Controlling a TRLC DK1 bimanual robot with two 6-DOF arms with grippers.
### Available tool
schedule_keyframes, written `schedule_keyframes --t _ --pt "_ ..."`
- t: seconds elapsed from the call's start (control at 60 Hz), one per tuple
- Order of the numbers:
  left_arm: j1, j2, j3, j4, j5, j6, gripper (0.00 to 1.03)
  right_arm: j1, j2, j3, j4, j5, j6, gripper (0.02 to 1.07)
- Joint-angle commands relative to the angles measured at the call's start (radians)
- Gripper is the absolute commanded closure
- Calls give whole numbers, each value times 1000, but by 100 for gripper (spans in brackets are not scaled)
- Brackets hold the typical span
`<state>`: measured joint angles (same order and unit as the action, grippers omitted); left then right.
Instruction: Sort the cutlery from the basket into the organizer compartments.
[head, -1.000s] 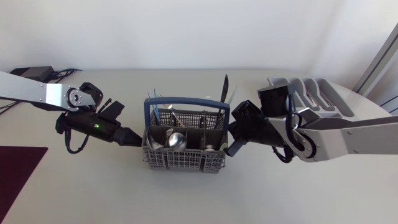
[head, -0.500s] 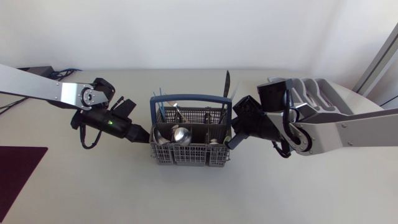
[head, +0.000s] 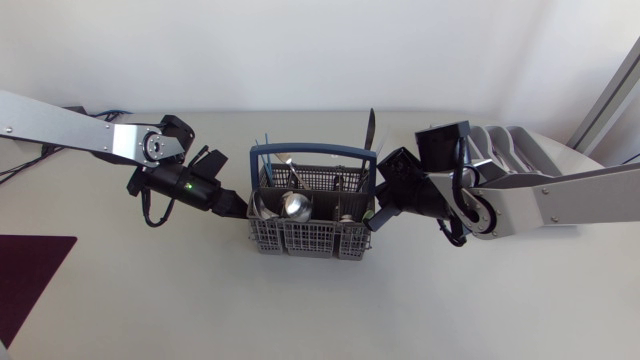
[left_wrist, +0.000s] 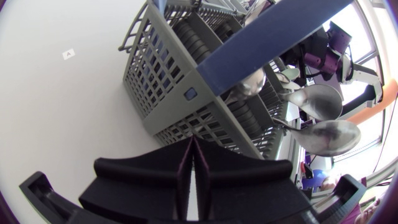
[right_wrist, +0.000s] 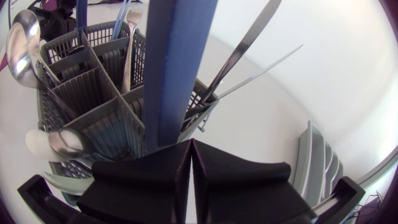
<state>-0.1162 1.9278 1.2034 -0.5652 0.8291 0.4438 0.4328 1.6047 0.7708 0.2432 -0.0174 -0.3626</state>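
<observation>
Left gripper (head: 240, 208) & right gripper (head: 372, 222), both pinched closed, empty, brace 2 opposite ends of cutlery basket (head: 310, 243), prob. to slide it nearer the organizer (head: 520, 150).

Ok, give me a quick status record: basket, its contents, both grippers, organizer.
basket: mid-table, between the two grippers
contents: spoons and a knife, standing in the compartments
left gripper: shut, tip at the basket's left wall, contact unclear
right gripper: shut, tip at the basket's right wall, contact unclear
organizer: far right, partly hidden
</observation>
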Motion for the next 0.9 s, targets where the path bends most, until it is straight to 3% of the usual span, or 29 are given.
schedule_keyframes --t 0.0,0.067,0.167,0.283,0.333,0.567,0.75,0.883 --pt "-22 0 10 34 81 9 88 21 14 -7 28 -52 13 101" --pt "-2 -16 -19 33 73 27 76 6 -2 -31 30 -49 10 96" --pt "41 -67 -76 33 56 65 61 -19 -52 -80 34 -41 5 65" --pt "102 -151 -125 31 51 85 53 -39 -141 -133 21 -21 -9 36" --pt "127 -196 -148 31 48 96 53 -43 -175 -146 4 -21 -10 30" --pt "207 -421 -235 16 21 133 47 -48 -328 -185 -110 -4 -9 26" --pt "158 -682 -360 -7 -84 203 39 -28 -494 -156 -303 5 45 26" --pt "131 -780 -418 -21 -104 227 38 26 -542 -61 -464 5 119 26"
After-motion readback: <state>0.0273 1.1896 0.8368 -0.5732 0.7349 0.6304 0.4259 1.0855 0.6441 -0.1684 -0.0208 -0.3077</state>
